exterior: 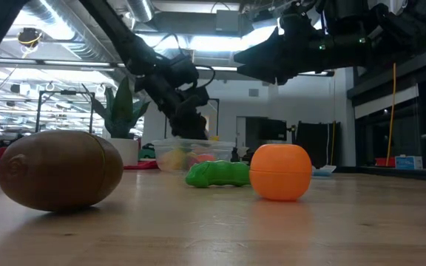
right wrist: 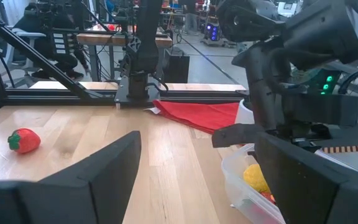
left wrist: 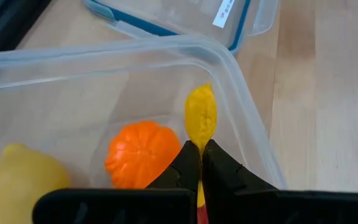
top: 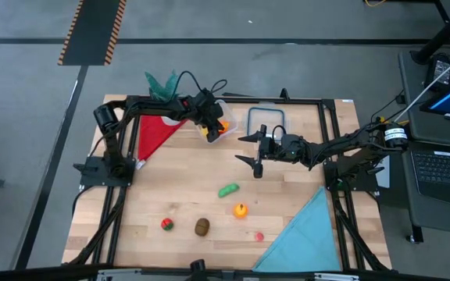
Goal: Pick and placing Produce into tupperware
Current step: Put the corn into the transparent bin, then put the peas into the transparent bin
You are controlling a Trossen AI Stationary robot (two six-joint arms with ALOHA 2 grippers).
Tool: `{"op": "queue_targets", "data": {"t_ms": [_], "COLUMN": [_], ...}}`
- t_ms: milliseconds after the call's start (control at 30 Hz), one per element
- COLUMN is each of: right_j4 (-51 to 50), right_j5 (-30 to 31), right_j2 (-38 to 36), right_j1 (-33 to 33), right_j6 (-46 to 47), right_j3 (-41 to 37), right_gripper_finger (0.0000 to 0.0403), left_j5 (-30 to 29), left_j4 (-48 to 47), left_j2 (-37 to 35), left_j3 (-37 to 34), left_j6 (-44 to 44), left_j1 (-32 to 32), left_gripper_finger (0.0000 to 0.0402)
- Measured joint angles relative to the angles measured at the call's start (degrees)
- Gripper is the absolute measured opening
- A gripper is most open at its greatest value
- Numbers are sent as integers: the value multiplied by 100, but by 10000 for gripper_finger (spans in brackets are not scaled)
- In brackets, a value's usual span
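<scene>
A slim yellow produce piece point(left wrist: 201, 115), shaped like a small pepper or banana, hangs pinched in the left end effector point(left wrist: 201, 163), whose fingers are clamped together on its lower end. It hangs inside the tupperware point(left wrist: 241, 87), directly above the floor of it, close to one rounded corner wall. Just beside the left end effector, an orange pumpkin-like piece point(left wrist: 143, 152) and a pale yellow lemon point(left wrist: 17, 177) already lie in the container.

To finish this step well, I judge the fingers should part only once the piece is low enough not to bounce out, and clear of the near wall.

The tupperware is clear with rounded corners; its blue-rimmed lid point(top: 267, 119) lies on the bench point(top: 186, 183) just beyond.

The right end effector point(top: 255, 152) hovers with fingers spread wide and empty, near the container. Below it on the bench wait a green pod point(top: 228, 190), an orange fruit point(top: 241, 210), a brown kiwi point(top: 201, 226) and a strawberry point(top: 166, 225).
</scene>
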Motion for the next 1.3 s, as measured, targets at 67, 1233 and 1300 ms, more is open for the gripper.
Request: {"op": "queue_targets", "data": {"t_ms": [67, 1233, 1300], "right_j4": [2, -40, -48], "right_j5": [0, 0, 0], "right_j2": [0, -2, -2], "right_j1": [0, 4, 4], "right_j6": [-2, 172, 173], "right_j3": [0, 0, 0], "right_gripper_finger": [316, 316, 316], "left_j5": [2, -638, -640], "left_j4": [25, -832, -837], "left_j2": [-2, -1770, -2007], "left_j3": [0, -6, -57], "left_j6": [70, 400, 400], "left_j1": [-2, -445, -577], "left_gripper_finger": [0, 147, 144]}}
